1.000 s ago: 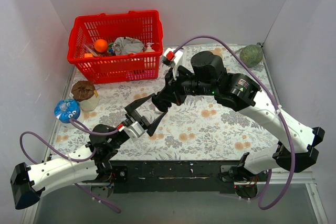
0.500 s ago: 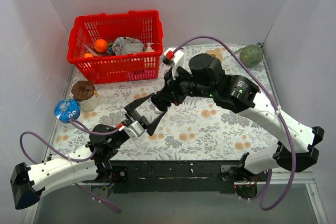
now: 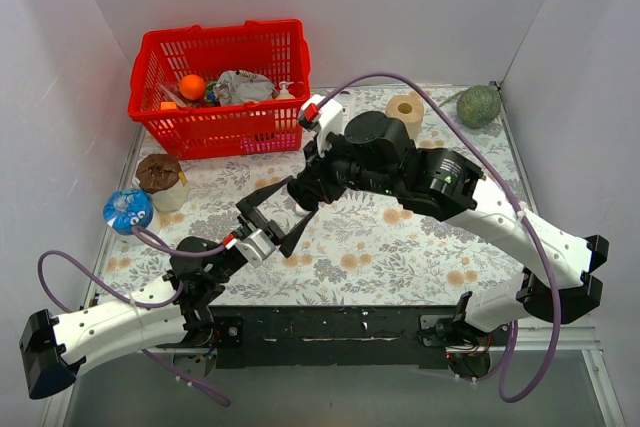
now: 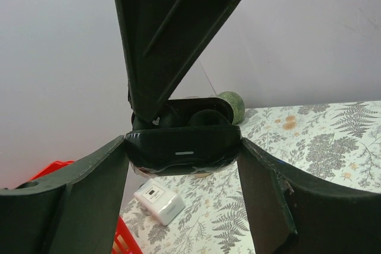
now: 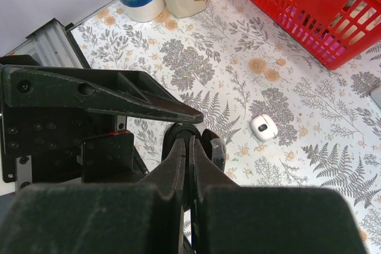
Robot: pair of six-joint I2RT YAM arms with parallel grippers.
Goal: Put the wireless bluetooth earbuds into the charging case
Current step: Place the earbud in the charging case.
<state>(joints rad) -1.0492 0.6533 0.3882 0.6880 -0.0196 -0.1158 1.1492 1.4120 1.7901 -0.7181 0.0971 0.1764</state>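
Clamping the open case aloft in the left pincer, lid back, presenting its wells to the right pincer, pinched shut just above; cannot tell if gripping a bud.

Floral-covered table, viewed from above. A red basket stands at 11 o'clock and holds an orange ball, a crumpled grey cloth and a small white bottle. A paper roll stands at 1 o'clock, with a green round object in the far corner beyond it. A brown-topped jar is at 9 o'clock and a blue googly-eyed object is just beside it at 8 o'clock.

The left gripper reaches in from 7 o'clock with its fingers spread in a V. The right gripper reaches in from 5 o'clock and meets the left gripper near centre. The charging case is indistinguishable among the black fingers.
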